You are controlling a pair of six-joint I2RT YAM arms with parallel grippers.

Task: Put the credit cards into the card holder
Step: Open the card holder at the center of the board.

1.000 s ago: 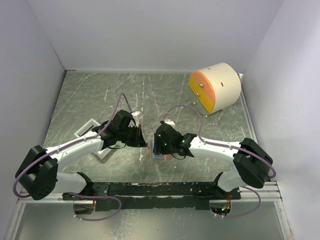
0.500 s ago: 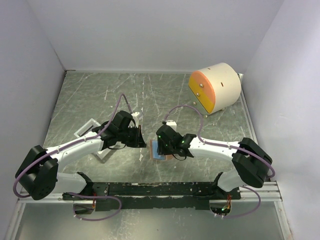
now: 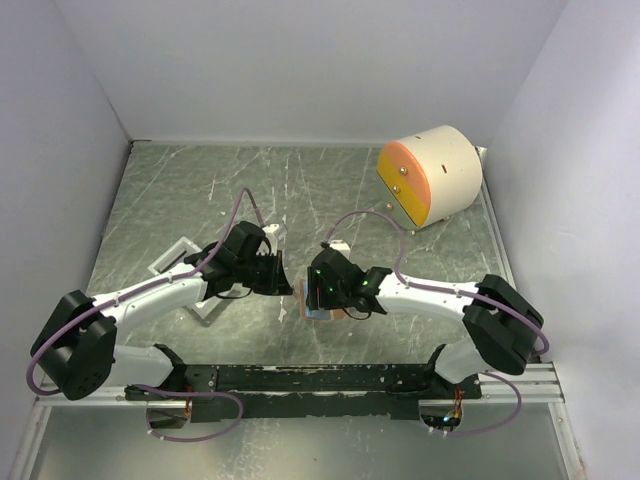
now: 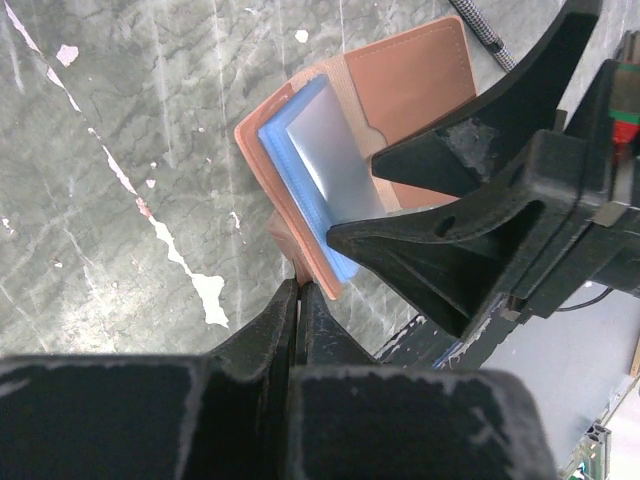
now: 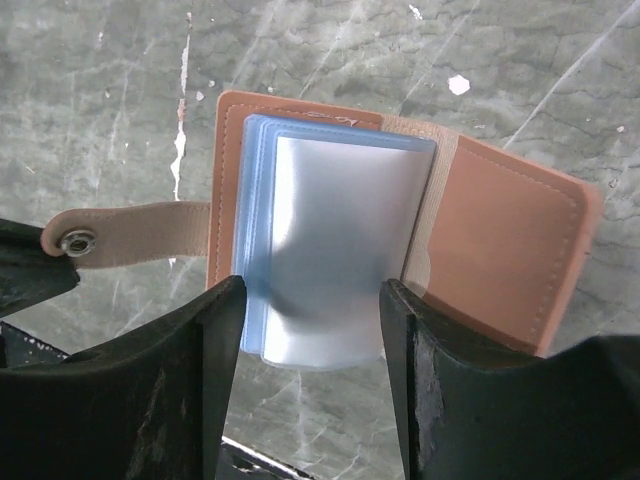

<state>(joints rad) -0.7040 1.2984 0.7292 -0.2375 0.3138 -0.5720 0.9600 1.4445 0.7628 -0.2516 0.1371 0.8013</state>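
Note:
The salmon card holder lies open on the table between my grippers. A light blue and white stack of credit cards rests on its left half. Its strap with the snap stud points left. My left gripper is shut on that strap at the holder's edge. My right gripper is open just above the cards, one finger at each long side. In the top view both grippers, left and right, meet at the holder. No orange or dark card shows.
A big cream cylinder with an orange face stands at the back right. A white rectangular tray lies partly under the left arm. The black base rail runs along the near edge. Walls close in the table.
My right gripper has opened slightly wider over the card holder. The left arm has not moved.

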